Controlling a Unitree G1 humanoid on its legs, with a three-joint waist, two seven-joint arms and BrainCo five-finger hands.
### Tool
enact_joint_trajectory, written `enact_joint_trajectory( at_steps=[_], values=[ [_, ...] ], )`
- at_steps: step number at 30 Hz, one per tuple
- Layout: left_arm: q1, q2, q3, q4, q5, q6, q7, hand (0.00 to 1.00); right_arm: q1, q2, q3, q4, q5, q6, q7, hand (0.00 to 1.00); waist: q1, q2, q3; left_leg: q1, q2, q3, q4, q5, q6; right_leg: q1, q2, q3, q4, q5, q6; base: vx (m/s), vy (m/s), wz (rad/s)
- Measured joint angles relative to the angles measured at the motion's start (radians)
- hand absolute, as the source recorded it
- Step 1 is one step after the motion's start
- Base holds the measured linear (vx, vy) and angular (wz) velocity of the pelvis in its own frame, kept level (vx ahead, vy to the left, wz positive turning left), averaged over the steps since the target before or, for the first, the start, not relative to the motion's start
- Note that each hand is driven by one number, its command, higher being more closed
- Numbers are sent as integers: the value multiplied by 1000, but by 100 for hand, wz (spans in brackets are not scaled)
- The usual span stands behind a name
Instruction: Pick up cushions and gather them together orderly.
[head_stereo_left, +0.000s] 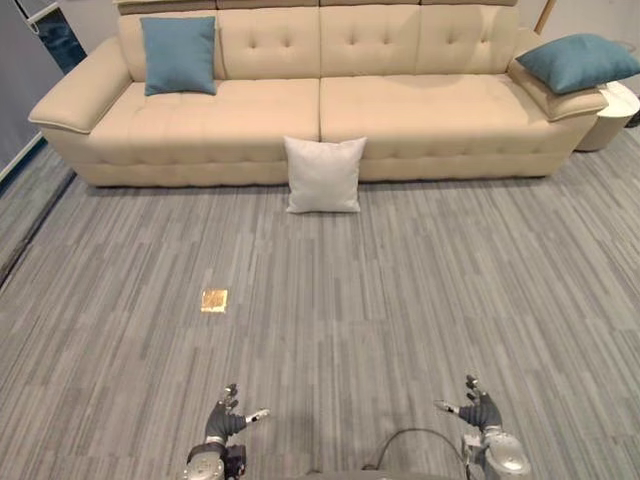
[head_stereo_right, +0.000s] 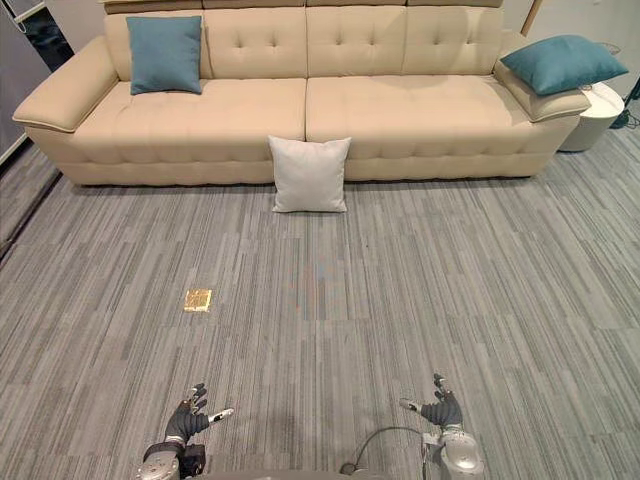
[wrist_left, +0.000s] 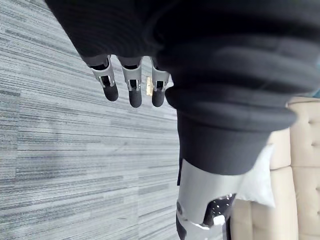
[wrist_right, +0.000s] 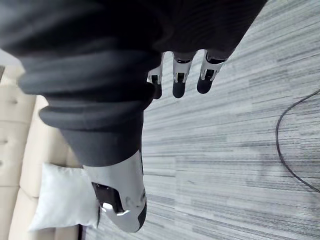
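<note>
Three cushions spread along one sofa, with both hands well back from it.

The long beige tufted leather sofa (head_stereo_left: 430, 110) stands at the far side of the grey striped carpet (head_stereo_left: 420, 300). One square teal fabric cushion (head_stereo_left: 179, 55) leans against the backrest on the sofa's left end, and a second teal fabric cushion (head_stereo_left: 577, 62) lies on its right armrest. A square white fabric cushion (head_stereo_left: 324, 174) stands on the carpet, against the middle of the sofa's front. A round white side table (head_stereo_left: 618, 112) sits just beside the right armrest. A small square gold floor plate (head_stereo_left: 214, 300) lies nearer, left of the white cushion. The left hand (head_stereo_left: 222, 425) and right hand (head_stereo_left: 483, 412) hang nearest, well apart from everything.
</note>
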Motion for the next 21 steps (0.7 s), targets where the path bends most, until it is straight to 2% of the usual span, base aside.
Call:
enact_joint_trajectory(
  at_steps=[2, 3, 4, 5, 6, 8, 9, 10, 12, 14, 16, 17, 18, 19, 20, 21],
  values=[
    [0, 0, 0, -27, -2, 0, 2, 0, -19, -2, 7, -16, 0, 0, -5, 0, 2, 5, 13, -45, 12, 39, 51, -49, 30, -54, 0, 4, 61, -42, -4, -31, -1, -14],
    [-2, 0, 0, -31, -3, 0, 3, 0, -35, -1, 11, -16, 1, 2, -10, 0, 5, 9, 18, -61, 18, 54, 74, -73, 60, -89, -1, 5, 120, -76, -3, -49, 27, -24],
    [-3, 1, -1, -35, -8, 2, 4, 0, -47, 0, 20, -16, 1, 3, -17, 0, 10, 7, 23, -75, 18, 68, 104, -104, 67, -153, -19, 9, 252, -130, 29, -46, 37, -19],
    [-3, 0, -3, -40, -8, 2, 4, 0, -47, 0, 21, -16, 2, 2, -18, 0, 13, 7, 25, -78, 18, 72, 118, -119, 73, -182, -27, 6, 316, -148, 50, -10, 73, -27],
    [-2, 3, -3, -56, -11, 2, 5, 0, -48, 0, 31, -16, 4, 3, -20, 0, 19, 5, 29, -72, 14, 82, 131, -145, 82, -250, -48, -6, 465, -167, 62, 19, 67, -19],
    [-5, 21, -11, -62, -14, 3, 9, 0, -49, 3, 51, -16, 4, 3, -20, 0, 19, -5, 47, -51, 1, 80, 142, -162, 90, -340, -88, -26, 674, -176, 61, 105, 66, -4],
    [-6, 40, -20, -62, -16, 5, 20, 0, -46, 4, 66, -16, 6, 5, -19, 0, 14, -17, 58, -22, -9, 72, 142, -176, 92, -378, -122, -50, 764, -198, 43, 209, 46, 13],
    [-6, 48, -20, -62, -16, 5, 27, 0, -45, 2, 76, -16, 12, 5, -20, 0, 8, -10, 67, 3, -7, 60, 142, -188, 92, -404, -139, -75, 765, -223, 40, 217, 26, 12],
    [-25, 58, -21, -62, -17, 5, 34, 0, -51, 0, 77, -18, 13, 4, -20, 0, -2, -8, 73, 34, 4, 40, 132, -202, 87, -453, -154, -114, 697, -229, 34, 317, -16, 30],
    [-68, 55, -24, -62, -25, 4, 44, 0, -64, -16, 77, -18, 13, 4, -21, 0, -11, 16, 100, 76, 46, 13, 107, -206, 82, -487, -141, -151, 541, -190, 27, 426, -94, 52],
    [-113, 61, -43, -61, -33, 1, 46, 0, -76, -34, 78, -22, 23, 4, -23, 0, -24, 30, 121, 140, 84, -24, 42, -193, 27, -529, -118, -168, 278, -19, 29, 544, -158, 58],
    [-118, 61, -43, -61, -33, 0, 48, 0, -75, -36, 79, -28, 25, 4, -23, 0, -31, 11, 116, 158, 88, -31, 33, -196, 5, -531, -122, -164, 227, 25, 34, 618, -230, 67],
    [-118, 58, -44, -58, -33, 1, 50, 0, -64, -38, 82, -58, 28, 5, -24, 0, -41, 3, 119, 195, 99, -52, 32, -212, -30, -537, -129, -144, 230, 162, -8, 636, -269, 47],
    [-121, 47, -45, -55, -33, 1, 49, 0, -73, -40, 82, -67, 30, 4, -26, 0, -43, 24, 127, 197, 138, -61, 74, -211, -72, -562, -123, -161, 343, 136, -76, 633, -279, 38],
    [-123, 48, -47, -55, -33, 0, 47, 0, -81, -36, 84, -71, 30, 4, -27, 0, -42, 23, 129, 184, 149, -60, 118, -190, -108, -567, -125, -166, 389, 93, -82, 735, -383, 19],
    [-124, 41, -47, -53, -33, 0, 47, 0, -83, -35, 95, -85, 29, 4, -24, 0, -43, 23, 129, 125, 171, -57, 264, -132, -153, -550, -120, -176, 430, 28, -92, 617, -352, 15]
  ],
)
